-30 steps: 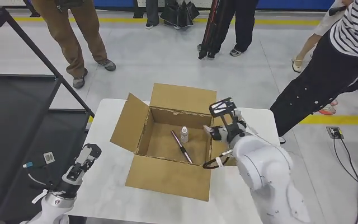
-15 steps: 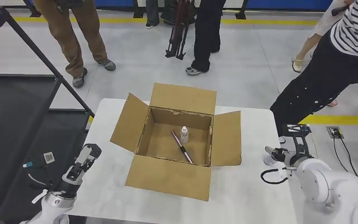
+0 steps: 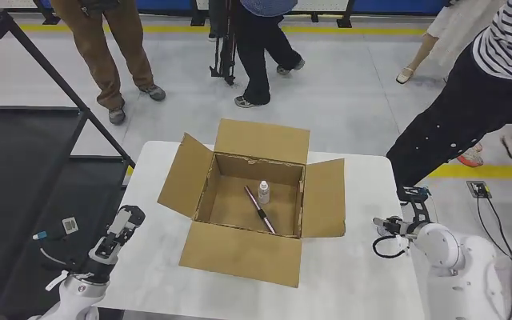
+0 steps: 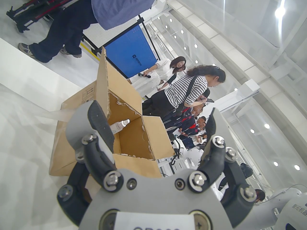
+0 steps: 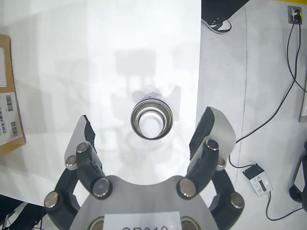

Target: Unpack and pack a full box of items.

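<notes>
An open cardboard box (image 3: 248,248) sits mid-table with its flaps spread. Inside lie a dark pen (image 3: 258,210) and a small white bottle (image 3: 263,192). A silver spray can (image 5: 151,120) stands upright on the white table close to its right edge. My right gripper (image 5: 146,120) is moving in on the can at a slant from the right, open, its fingers (image 5: 203,125) wide of it on both sides and not touching. My left gripper (image 4: 153,118) is open and holds nothing, low at the table's front left corner, facing the box (image 4: 124,111) and the bottle (image 4: 120,125).
The table's right edge (image 5: 198,72) runs just beside the can, with floor, a cable (image 5: 287,72) and a person's shoe (image 5: 217,25) beyond. Several people stand around the table. A black frame (image 3: 72,104) stands to the left.
My right arm has swung from over the box's right flap out to the table's right edge, where the can now stands. The left arm has not moved.
</notes>
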`<state>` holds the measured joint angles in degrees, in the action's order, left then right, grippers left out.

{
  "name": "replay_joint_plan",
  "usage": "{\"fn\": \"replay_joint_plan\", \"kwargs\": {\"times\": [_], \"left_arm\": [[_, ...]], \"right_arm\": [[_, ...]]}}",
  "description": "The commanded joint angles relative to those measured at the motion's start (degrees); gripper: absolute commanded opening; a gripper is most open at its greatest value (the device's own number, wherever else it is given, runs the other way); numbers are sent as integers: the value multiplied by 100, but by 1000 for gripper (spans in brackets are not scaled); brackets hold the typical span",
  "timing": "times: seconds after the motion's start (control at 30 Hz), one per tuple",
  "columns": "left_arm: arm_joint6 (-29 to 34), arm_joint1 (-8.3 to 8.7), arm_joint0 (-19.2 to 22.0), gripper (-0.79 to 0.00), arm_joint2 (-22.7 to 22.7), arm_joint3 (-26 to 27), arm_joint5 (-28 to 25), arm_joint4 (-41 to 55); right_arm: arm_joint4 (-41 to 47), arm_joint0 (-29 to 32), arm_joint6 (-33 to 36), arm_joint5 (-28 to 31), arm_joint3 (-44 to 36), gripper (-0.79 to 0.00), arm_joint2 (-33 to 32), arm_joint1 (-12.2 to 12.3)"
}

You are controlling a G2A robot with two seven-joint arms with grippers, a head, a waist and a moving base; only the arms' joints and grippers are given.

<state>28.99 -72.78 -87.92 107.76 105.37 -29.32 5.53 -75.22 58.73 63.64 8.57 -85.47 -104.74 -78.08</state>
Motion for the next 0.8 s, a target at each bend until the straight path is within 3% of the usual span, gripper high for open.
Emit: {"fn": "replay_joint_plan", "kwargs": {"times": [0.0,0.03,0.13,0.2,0.3,0.4,0.57,0.77], "left_arm": [[0,0,0,0,0,0,0,0],[0,0,0,0,0,0,0,0],[0,0,0,0,0,0,0,0],[0,0,0,0,0,0,0,0],[0,0,0,0,0,0,0,0],[0,0,0,0,0,0,0,0],[0,0,0,0,0,0,0,0],[0,0,0,0,0,0,0,0]], "right_arm": [[-14,-31,-102,-42,121,-15,4,17],[-48,-60,-103,-75,195,-105,22,26],[-95,-172,-42,-159,375,-228,102,50],[-91,-218,-44,-163,450,-400,123,68],[-75,-245,-51,-214,499,-529,145,92],[-44,-243,-67,-264,471,-757,149,120],[73,-14,-163,-428,-243,-785,162,136],[250,903,-505,-627,-2954,-785,554,93]]}}
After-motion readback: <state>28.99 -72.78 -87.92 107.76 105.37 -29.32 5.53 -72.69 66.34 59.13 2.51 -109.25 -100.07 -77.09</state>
